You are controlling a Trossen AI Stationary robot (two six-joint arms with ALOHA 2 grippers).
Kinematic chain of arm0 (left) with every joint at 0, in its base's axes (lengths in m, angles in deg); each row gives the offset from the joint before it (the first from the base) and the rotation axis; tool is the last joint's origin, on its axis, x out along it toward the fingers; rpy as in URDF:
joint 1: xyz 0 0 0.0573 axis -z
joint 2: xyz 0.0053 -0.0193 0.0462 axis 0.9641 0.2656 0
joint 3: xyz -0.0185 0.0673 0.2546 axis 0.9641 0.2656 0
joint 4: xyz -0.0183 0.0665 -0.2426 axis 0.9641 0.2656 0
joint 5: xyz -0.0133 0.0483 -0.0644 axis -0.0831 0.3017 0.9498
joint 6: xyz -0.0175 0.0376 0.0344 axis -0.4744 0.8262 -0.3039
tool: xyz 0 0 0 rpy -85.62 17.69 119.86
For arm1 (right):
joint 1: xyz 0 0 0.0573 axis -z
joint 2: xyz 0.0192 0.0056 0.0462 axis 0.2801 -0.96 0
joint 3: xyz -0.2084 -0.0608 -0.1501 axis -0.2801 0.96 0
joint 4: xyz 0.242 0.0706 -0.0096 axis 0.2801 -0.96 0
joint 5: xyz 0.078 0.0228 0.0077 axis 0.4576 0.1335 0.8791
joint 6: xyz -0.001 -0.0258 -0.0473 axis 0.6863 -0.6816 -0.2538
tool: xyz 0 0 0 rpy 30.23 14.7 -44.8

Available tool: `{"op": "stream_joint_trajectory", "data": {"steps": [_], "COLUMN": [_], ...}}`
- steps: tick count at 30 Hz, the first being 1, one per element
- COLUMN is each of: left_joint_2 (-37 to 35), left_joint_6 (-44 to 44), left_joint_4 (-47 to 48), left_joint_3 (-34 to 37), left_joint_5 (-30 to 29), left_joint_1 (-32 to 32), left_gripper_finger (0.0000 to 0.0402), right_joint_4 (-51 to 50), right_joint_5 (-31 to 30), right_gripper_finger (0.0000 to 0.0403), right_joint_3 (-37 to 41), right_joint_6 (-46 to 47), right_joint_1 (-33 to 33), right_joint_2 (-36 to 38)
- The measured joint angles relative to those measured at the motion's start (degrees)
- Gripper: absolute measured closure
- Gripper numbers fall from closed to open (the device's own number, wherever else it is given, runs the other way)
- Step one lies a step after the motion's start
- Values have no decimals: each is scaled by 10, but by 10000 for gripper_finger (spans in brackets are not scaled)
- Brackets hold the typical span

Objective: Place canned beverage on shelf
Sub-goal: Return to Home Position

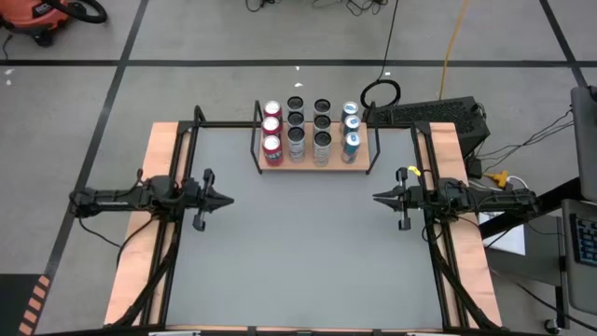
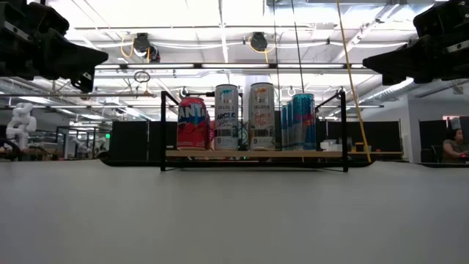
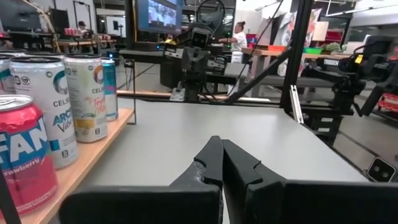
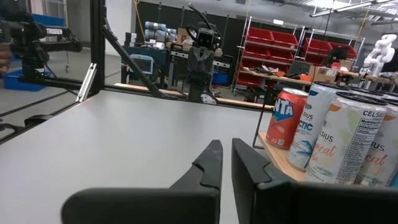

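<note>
The left gripper [image 1: 227, 199] hovers over the left side of the grey tabletop [image 1: 298, 261], its fingers pressed together and holding nothing. At the far middle stands the small light-wood shelf with black rod frames [image 1: 308, 165]. It carries four lines of upright cans: red soda cans [image 1: 271, 131] at its left end, two lines of white-and-silver cans [image 1: 296, 140] in the middle, and blue cans [image 1: 350, 126] at its right end. The right gripper [image 1: 376, 197] hovers over the table's right side, its fingers all but touching, also empty.

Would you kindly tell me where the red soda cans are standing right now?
In the high view the three red soda cans stand in a row at the shelf's left end, right beside the column of Celsius cans.
</note>
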Motion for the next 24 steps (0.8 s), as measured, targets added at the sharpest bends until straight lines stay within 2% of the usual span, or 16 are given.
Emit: {"op": "stream_joint_trajectory", "data": {"steps": [8,24], "left_joint_2": [0,0], "left_joint_6": [11,11], "left_joint_4": [6,7], "left_joint_3": [0,0], "left_joint_5": [-40,-41], "left_joint_1": [7,7], "left_gripper_finger": [402,402], "right_joint_4": [0,1], "right_joint_5": [0,0], "right_gripper_finger": [403,403], "right_joint_3": [0,0], "right_joint_6": [0,0], "right_joint_1": [0,0], "right_joint_2": [0,0]}}
